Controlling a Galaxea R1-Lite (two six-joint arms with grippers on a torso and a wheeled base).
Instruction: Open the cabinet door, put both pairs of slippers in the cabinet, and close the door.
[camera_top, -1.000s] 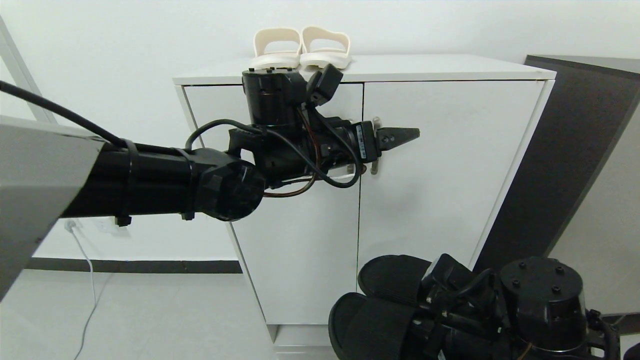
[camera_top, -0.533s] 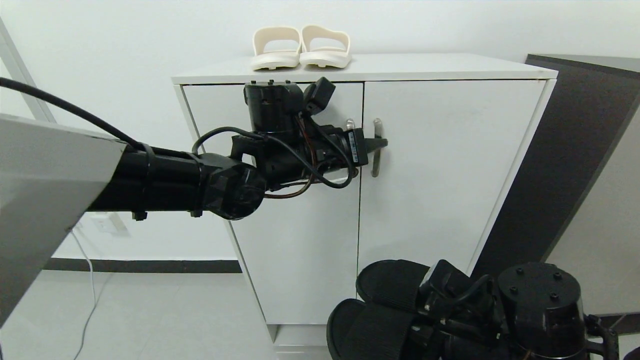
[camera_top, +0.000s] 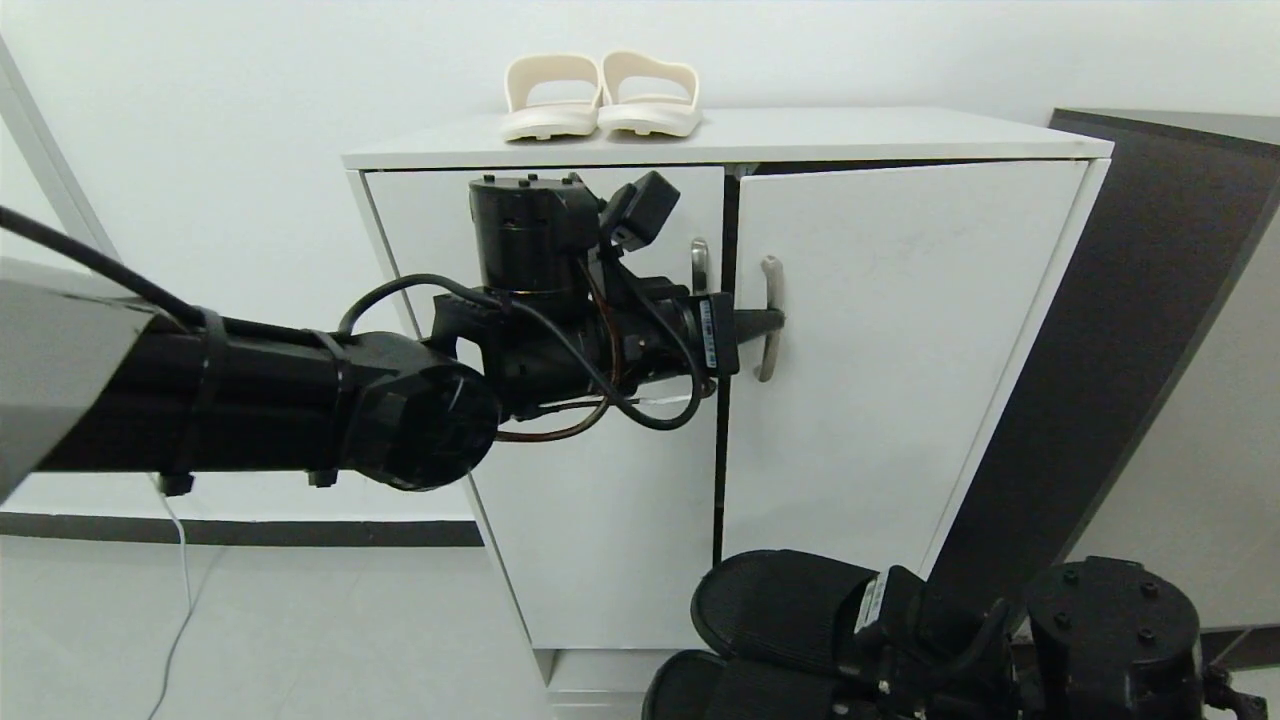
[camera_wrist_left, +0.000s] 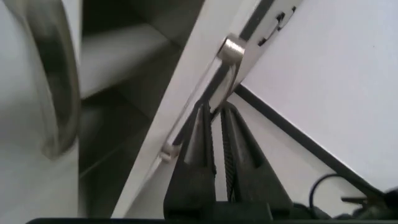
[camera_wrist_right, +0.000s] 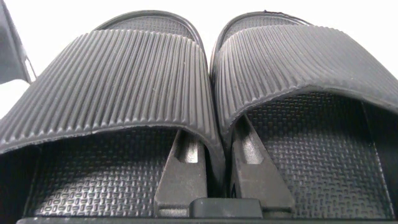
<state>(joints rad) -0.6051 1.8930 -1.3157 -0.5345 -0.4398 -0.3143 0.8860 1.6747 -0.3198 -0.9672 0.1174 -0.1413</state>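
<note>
Head view — we see left jaws clamped on the curved metal door handle (camera_top: 772, 280) | right jaws pinching ribbed black rubber slippers (camera_top: 775, 600).

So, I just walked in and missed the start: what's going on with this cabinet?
The left end effector is shut on the silver metal bar handle of the white cabinet's right-hand door, which stands slightly ajar with a dark gap along its inner edge. The right end effector holds a pair of black ribbed rubber slippers low in front of the cabinet. A pair of cream plastic slippers sits on the cabinet's top.
</note>
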